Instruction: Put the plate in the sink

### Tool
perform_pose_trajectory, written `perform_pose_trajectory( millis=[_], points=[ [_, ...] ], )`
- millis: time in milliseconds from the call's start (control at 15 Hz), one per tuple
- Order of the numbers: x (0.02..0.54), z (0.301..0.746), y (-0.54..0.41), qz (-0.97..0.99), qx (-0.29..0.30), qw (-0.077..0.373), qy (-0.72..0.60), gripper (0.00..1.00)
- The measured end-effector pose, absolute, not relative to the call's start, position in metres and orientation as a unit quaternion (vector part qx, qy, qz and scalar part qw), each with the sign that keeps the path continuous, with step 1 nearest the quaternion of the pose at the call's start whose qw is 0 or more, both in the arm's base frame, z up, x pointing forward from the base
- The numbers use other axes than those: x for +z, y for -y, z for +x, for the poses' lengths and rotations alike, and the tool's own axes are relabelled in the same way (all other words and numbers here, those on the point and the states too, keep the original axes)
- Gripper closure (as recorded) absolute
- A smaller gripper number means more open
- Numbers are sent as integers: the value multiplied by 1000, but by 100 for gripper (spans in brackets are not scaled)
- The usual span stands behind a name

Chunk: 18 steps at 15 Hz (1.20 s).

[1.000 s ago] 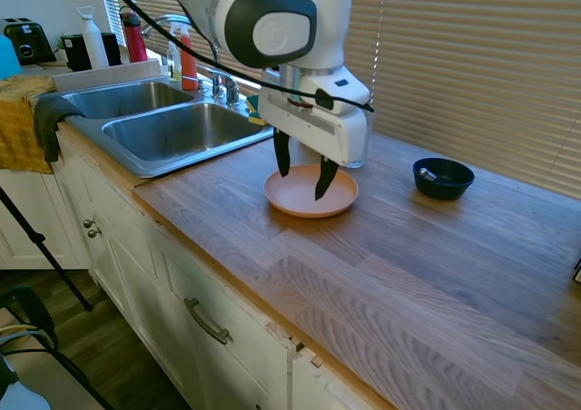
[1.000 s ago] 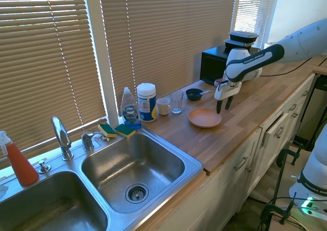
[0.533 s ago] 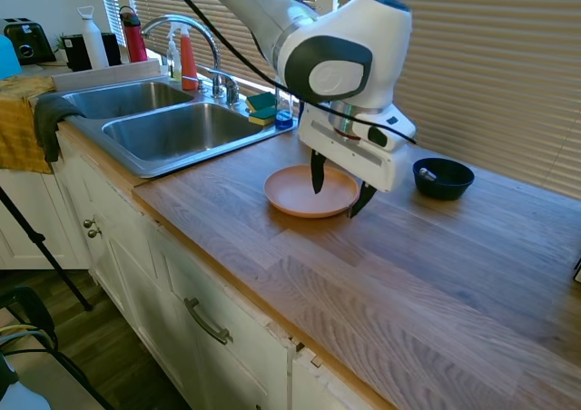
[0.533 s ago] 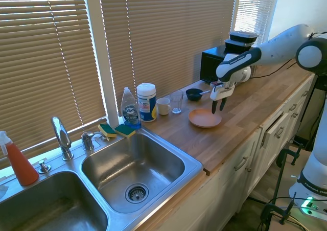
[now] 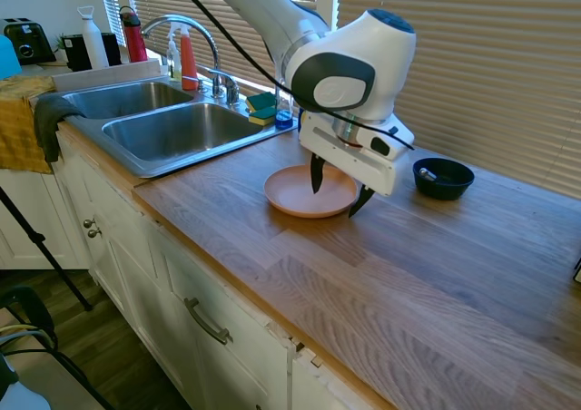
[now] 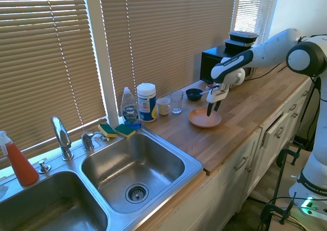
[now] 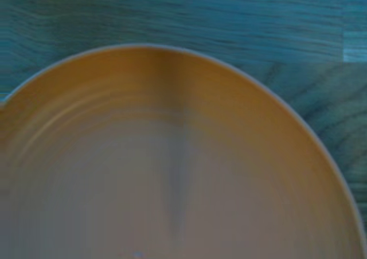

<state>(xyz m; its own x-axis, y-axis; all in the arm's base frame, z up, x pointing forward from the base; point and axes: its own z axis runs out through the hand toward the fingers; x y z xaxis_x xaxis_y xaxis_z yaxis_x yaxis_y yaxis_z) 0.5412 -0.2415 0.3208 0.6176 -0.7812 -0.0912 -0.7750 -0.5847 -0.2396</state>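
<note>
Gripper [image 5: 338, 189] w/ fingers spread apart, straddling far-side rim of peach-orange plate [image 5: 304, 195]: one fingertip over plate interior, other just outside rim. Plate flat on wood countertop [image 5: 399, 265], directly below gripper. Sink basin [image 5: 177, 129] well apart; dark blue bowl [image 5: 442, 178] near.

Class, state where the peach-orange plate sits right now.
In the first exterior view the plate lies flat on the wooden counter, right of the sink and left of the dark blue bowl, under the open gripper.
</note>
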Motion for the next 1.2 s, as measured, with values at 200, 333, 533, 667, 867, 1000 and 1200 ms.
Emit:
perform_pose_trajectory(
  millis=[200, 333, 533, 667, 867, 1000, 1200],
  points=[
    [318, 544, 238, -893, -11, 134, -430, 100],
    [317, 545, 238, -894, -12, 136, -428, 100],
    [315, 544, 242, -894, -13, 142, -425, 100],
    [313, 542, 247, -894, -15, 145, -424, 100],
    [311, 541, 250, -894, -17, 154, -420, 100],
    [309, 540, 252, -894, -17, 158, -418, 100],
    [306, 539, 255, -893, -19, 168, -418, 100]
  ],
)
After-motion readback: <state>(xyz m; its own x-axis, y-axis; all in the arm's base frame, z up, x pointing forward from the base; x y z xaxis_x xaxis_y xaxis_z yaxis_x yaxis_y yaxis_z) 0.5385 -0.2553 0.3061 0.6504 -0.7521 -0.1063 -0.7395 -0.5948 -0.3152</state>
